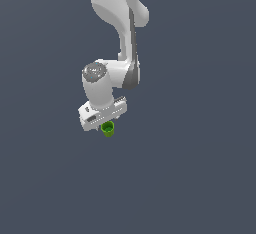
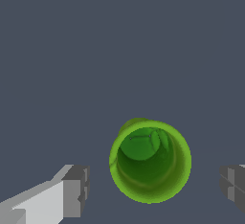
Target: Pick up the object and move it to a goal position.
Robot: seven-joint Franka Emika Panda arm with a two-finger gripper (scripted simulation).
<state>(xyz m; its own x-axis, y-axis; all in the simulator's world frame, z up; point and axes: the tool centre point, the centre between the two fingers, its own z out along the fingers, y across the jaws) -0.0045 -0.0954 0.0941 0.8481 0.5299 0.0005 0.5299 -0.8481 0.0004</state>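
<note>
Wrist view shows the jaws spread wide, with the cup (image 2: pixel 150 161) seated between them and clear of both fingers (image 2: pixel 76 191); nothing is gripped. The gap on each side is seen to be roughly alike, though one finger is cut off at the frame edge, so its true clearance cannot be judged. The cup is viewed straight down its hollow top, standing upright on the desk (image 2: pixel 119 50).

Several faults may be expected from here. If the jaws are closed while the hand is held too high, only the rim would be caught, and the tapered wall could be squeezed out downward. If one finger arrives first, the light cup could be pushed sideways or tipped before it is clamped. A grip on the thin wall could also be lost during the lift, should the closing force be small.

Exterior view gives little help: the cup (image 1: pixel 108 128) is mostly in view just beside the white hand (image 1: pixel 102 114), its rim and open top being seen, but the fingers themselves are not made out. Height of the fingertips above the desk cannot be told. No goal marker is seen in either view.
</note>
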